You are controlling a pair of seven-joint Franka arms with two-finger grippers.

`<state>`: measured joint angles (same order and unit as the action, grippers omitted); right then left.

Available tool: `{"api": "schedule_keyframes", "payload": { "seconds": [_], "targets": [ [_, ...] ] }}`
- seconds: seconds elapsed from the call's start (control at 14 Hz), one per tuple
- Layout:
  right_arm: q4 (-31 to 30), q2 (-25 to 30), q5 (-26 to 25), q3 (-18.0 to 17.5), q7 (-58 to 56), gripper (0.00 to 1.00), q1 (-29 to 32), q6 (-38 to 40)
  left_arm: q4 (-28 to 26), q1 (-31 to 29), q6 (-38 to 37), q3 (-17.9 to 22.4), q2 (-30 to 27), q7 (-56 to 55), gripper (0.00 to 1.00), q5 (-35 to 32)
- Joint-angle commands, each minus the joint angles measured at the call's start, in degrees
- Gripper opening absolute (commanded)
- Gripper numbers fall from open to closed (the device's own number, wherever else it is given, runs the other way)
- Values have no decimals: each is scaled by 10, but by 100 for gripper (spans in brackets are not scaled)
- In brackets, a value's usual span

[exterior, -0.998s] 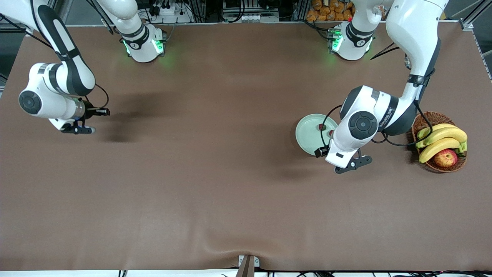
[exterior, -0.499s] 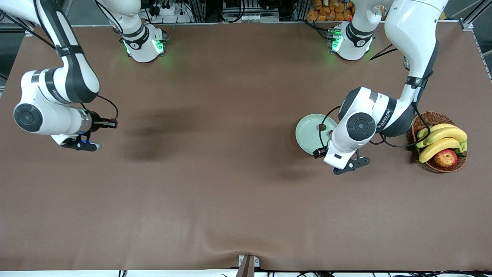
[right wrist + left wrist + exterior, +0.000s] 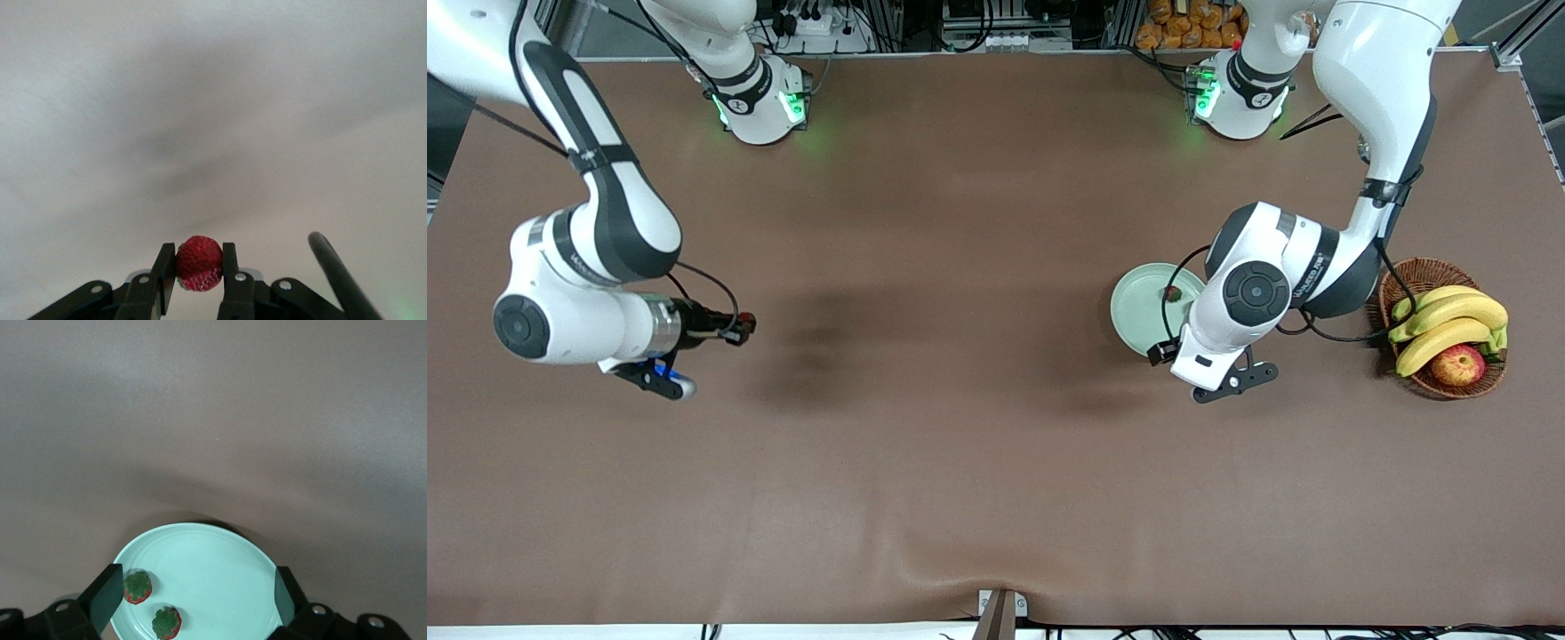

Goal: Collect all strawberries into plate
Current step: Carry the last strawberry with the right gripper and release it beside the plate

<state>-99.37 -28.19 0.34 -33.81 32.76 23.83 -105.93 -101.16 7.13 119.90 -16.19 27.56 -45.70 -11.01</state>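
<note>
Front view: the left hand [image 3: 1232,380] hovers over the plate's [image 3: 1134,311] edge; the right hand [image 3: 743,324] is well apart from it.

Left wrist view: fingers [image 3: 107,597] spread wide, two strawberries [image 3: 137,587] on the plate.

Right wrist view: fingers pinch a third strawberry [image 3: 199,263].

We count three strawberries in all: two lie inside the plate [image 3: 207,567], one strawberry [image 3: 137,587] close to its rim and a second strawberry [image 3: 167,623] just beside it, and a third strawberry [image 3: 199,263] is pinched in the right gripper [image 3: 199,267] over the table [image 3: 960,427] toward the right arm's end. We see one plate and one wicker basket [image 3: 1432,271] near the table's edge at the left arm's end. In the basket we count three bananas [image 3: 1449,320] and one apple [image 3: 1458,364]. There are two arms, each with one gripper; the left gripper [image 3: 193,600] holds nothing.
</note>
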Motion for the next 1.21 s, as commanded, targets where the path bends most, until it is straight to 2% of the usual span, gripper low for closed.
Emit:
{"api": "schedule_keyframes", "payload": {
  "seconds": [0.0,0.21,0.71,0.93,1.14],
  "targets": [
    [82,-60,7,4,83,0,-55,12,11,2,-2,1,8,-1,100,10],
    [118,-96,8,4,166,0,-93,-12,11,2,-2,1,10,-1,100,9],
    [124,-152,5,16,391,0,-239,-221,12,2,2,1,13,-1,100,9],
    [166,-188,4,45,481,0,-322,-270,12,2,2,1,14,-2,100,9],
    [243,-230,4,114,549,0,-429,-271,12,3,6,1,14,-1,100,10]
  ]
}}
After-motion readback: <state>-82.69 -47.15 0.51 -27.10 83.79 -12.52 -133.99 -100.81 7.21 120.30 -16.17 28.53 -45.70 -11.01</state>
